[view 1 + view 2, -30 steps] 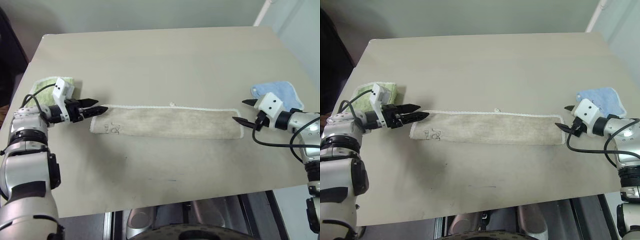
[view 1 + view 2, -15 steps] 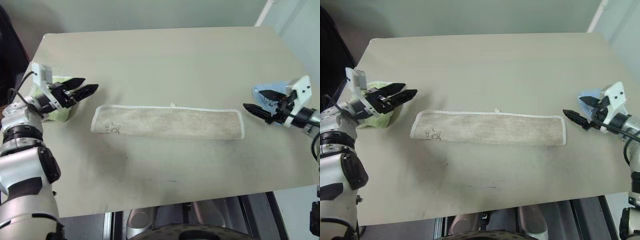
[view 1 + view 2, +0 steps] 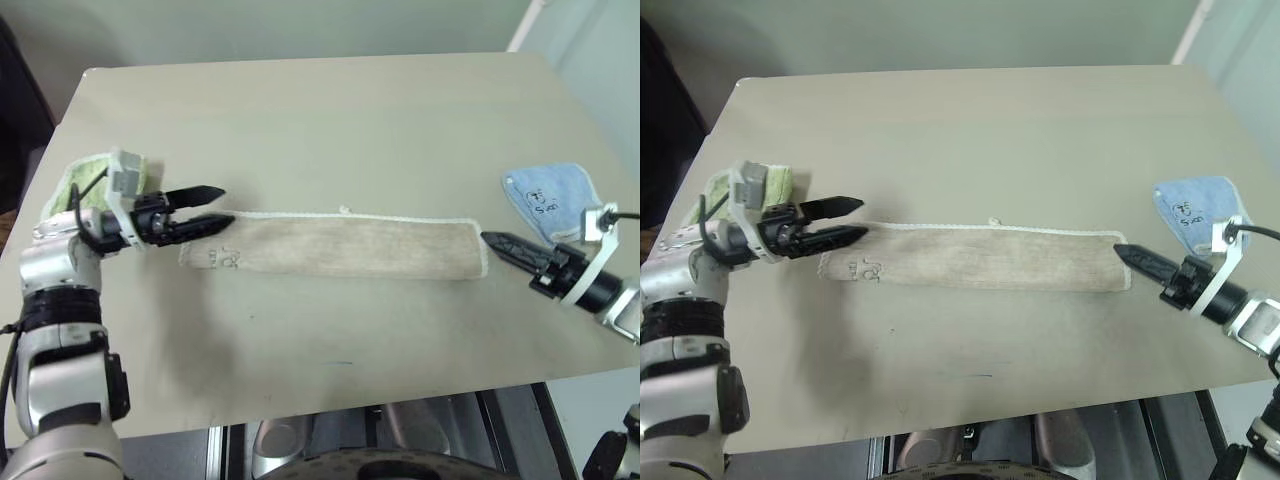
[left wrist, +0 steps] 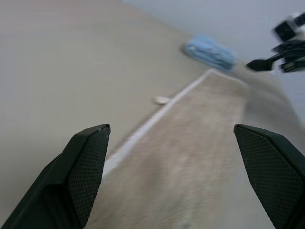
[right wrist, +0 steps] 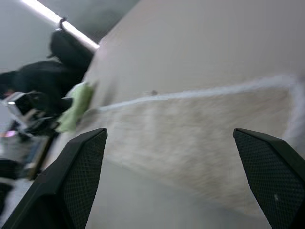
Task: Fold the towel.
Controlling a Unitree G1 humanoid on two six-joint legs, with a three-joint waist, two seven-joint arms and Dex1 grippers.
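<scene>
1. Beige terry towel (image 3: 335, 245) lies flat as a long narrow strip across the middle of the table (image 3: 320, 110), its length running left to right, with white stitched edging and a small white loop (image 3: 345, 210) on the far edge.
2. Left gripper (image 3: 215, 208) points right at the towel's left end, fingers spread wide and holding nothing (the wrist view shows the cloth stretching away between them); its tips hang over the towel's far left corner.
3. Right gripper (image 3: 1130, 256) points left at the towel's right end, its tip just beside the far right corner; in the right wrist view its fingers (image 5: 78, 162) stand wide apart and empty.
4. Green folded towel (image 3: 85, 180) sits near the table's left edge, behind the left gripper.
5. Light-blue folded towel (image 3: 548, 196) lies near the right edge, beyond the right gripper.
</scene>
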